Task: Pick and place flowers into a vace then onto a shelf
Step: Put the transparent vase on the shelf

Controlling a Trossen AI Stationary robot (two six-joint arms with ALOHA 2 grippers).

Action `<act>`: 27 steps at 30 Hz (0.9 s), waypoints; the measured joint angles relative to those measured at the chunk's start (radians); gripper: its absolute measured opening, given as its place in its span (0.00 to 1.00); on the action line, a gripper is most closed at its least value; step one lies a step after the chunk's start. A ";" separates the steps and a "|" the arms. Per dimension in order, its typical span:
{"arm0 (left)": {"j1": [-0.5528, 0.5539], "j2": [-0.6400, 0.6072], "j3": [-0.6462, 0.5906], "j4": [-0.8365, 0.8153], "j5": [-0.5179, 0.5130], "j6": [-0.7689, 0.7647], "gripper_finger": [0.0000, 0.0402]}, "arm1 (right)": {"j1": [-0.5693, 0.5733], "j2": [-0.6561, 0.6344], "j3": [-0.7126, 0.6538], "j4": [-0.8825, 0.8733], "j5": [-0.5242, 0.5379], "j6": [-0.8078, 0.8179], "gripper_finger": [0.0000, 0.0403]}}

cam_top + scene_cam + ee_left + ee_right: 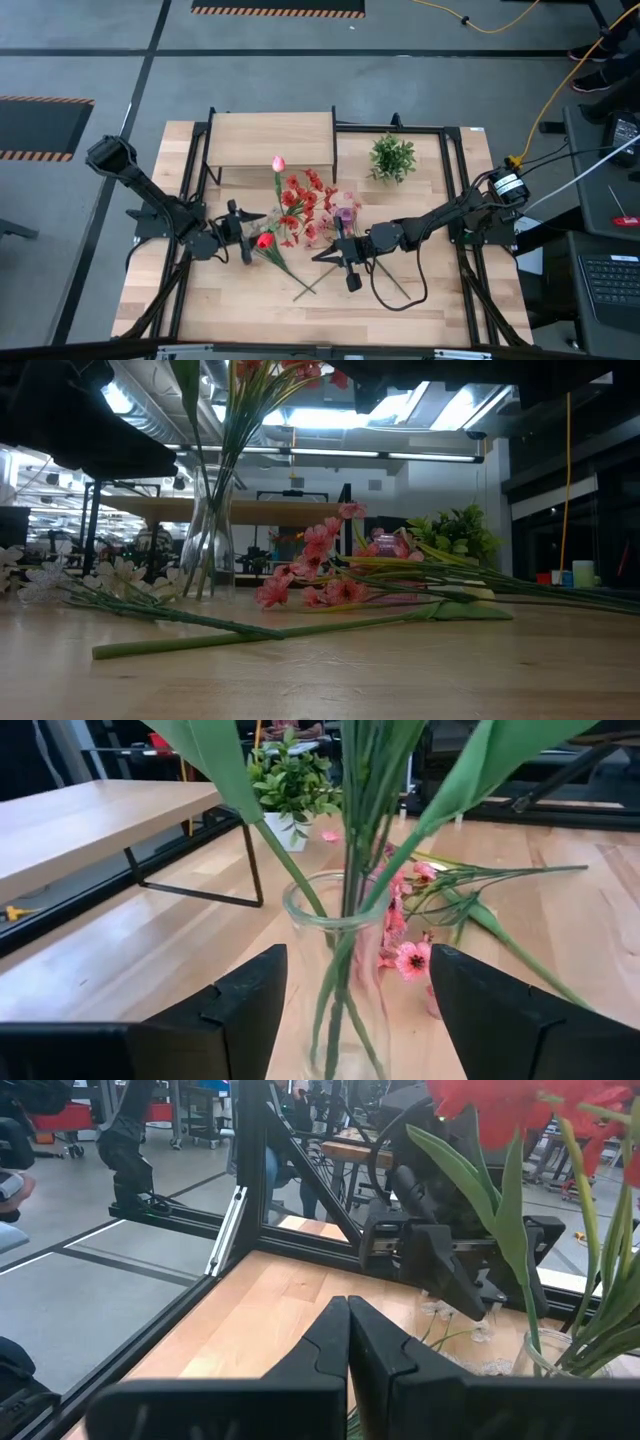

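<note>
Green stems (250,628) lie nearest the low camera, stretched flat across the table (420,300), with pale sprigs (110,575) at one end and pink blossoms (320,560) further along.

Largest is the light-wood table, ringed by a black frame. On its far side stands the shelf (270,140), a low wooden board on black legs, with nothing on it. A bushy green plant (392,157) sits in a small pot near the shelf's end, well apart from the arms.

At mid-table stands the glass vase (340,980), upright, with several green stems and broad leaves already in it; a red tulip (264,240) and a pink tulip (278,163) show among the blooms from above. More flowers (310,200), white and pink clusters, lie loose on the wood beside the vase.

2 arms reach in from opposite sides. The left gripper (350,1010) has its 2 fingers (245,1000) spread wide, 1 on either side of the vase, with a gap between each finger and the glass. The right gripper (347,1340) hovers just across the vase, its fingers pressed together on nothing, pointing toward the left arm.
</note>
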 joint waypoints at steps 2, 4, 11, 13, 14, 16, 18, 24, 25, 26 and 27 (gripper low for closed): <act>0.000 0.000 0.000 0.000 0.020 0.000 0.62 | 0.000 0.000 0.000 0.000 0.000 0.000 0.01; 0.000 0.006 0.000 0.000 0.021 -0.002 0.63 | 0.000 0.000 0.000 0.000 0.000 0.000 0.01; 0.060 0.065 0.000 0.000 0.058 -0.073 0.64 | 0.000 0.000 0.000 0.000 0.000 0.000 0.01; 0.087 0.083 0.000 0.002 0.096 -0.075 0.64 | 0.000 0.000 0.000 0.000 0.000 0.000 0.01; 0.099 0.094 0.000 0.010 0.110 -0.075 0.64 | 0.000 0.000 0.000 0.001 0.000 0.000 0.01; 0.121 0.112 0.000 0.037 0.138 -0.065 0.64 | 0.000 0.000 0.000 0.000 0.000 0.000 0.01; 0.142 0.127 0.000 0.076 0.165 -0.039 0.64 | 0.000 0.000 0.000 0.000 0.000 0.000 0.01; 0.193 0.144 0.000 0.151 0.199 0.038 0.64 | 0.000 0.000 0.000 -0.005 0.000 0.000 0.01; 0.201 0.145 0.000 0.161 0.205 0.046 0.64 | 0.000 0.000 0.000 -0.005 0.000 0.000 0.01; 0.210 0.145 0.000 0.172 0.215 0.053 0.64 | 0.000 0.000 0.000 -0.005 0.000 0.000 0.01; 0.219 0.145 0.000 0.180 0.230 0.059 0.64 | 0.000 0.000 0.000 -0.005 0.000 0.000 0.01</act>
